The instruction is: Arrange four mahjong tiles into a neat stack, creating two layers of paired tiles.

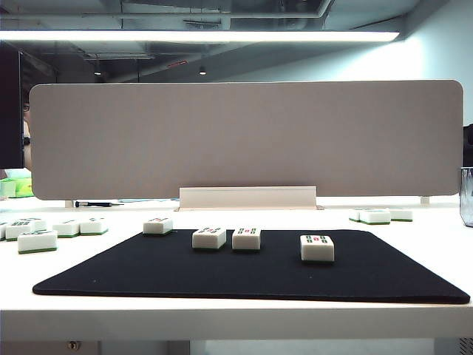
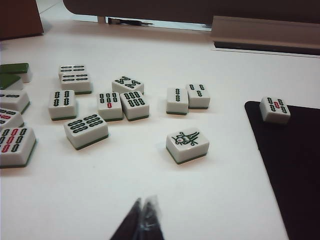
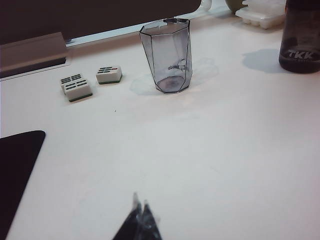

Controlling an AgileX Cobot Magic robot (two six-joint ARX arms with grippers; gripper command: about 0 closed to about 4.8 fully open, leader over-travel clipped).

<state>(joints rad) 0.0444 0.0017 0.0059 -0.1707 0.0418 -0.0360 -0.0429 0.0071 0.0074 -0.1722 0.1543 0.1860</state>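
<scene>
Four mahjong tiles lie flat and apart on the black mat (image 1: 111,275): one (image 1: 157,225) at its back left edge, two (image 1: 209,237) (image 1: 246,238) near each other in the middle, one with red marks (image 1: 317,248) to the right. No stack is in view. My left gripper (image 2: 145,200) hangs shut and holds nothing, over bare white table short of a bird-marked tile (image 2: 187,145); the mat's corner tile (image 2: 275,109) lies further off. My right gripper (image 3: 140,197) is shut and holds nothing, over bare table beside the mat's corner (image 3: 15,165). Neither arm shows in the exterior view.
Several spare tiles (image 2: 86,130) are scattered on the white table left of the mat. Right of the mat lie three tiles (image 3: 76,86) (image 3: 109,74), a clear glass cup (image 3: 167,57), a dark bottle (image 3: 300,40) and a white tray (image 3: 262,12). A grey partition (image 1: 244,137) closes the back.
</scene>
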